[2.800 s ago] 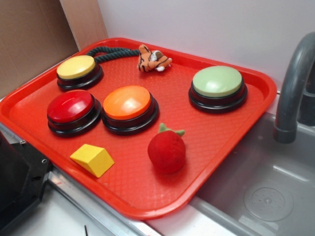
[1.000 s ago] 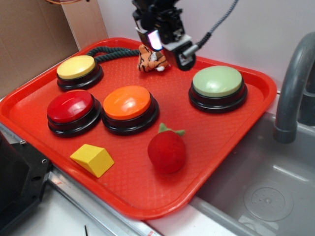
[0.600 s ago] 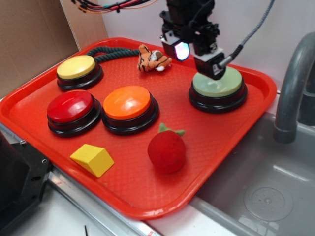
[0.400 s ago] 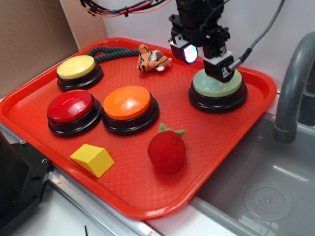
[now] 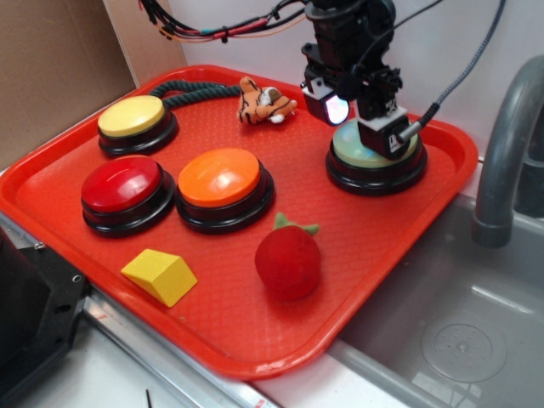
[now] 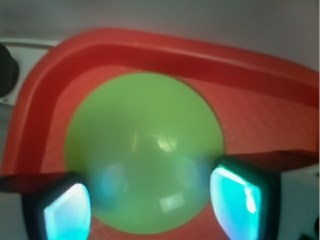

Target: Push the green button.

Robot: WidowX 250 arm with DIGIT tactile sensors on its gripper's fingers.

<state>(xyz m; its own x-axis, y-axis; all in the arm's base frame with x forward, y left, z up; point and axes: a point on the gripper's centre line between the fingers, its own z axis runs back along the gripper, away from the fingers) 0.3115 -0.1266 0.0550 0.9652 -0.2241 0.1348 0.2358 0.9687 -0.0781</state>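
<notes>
The green button (image 5: 374, 151) sat on the red tray (image 5: 255, 331), well right of the orange button (image 5: 219, 177). The pincer (image 5: 364, 132) hung directly over the green button's dome, fingers (image 6: 235, 195) spread apart, grasping nothing.

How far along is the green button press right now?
Done: the gripper is over the green button, and the wrist view shows the dome filling the space between the fingertips. In hand: the final descent. Left: I cannot tell contact or depression yet, so the press remains unconfirmed.
</notes>
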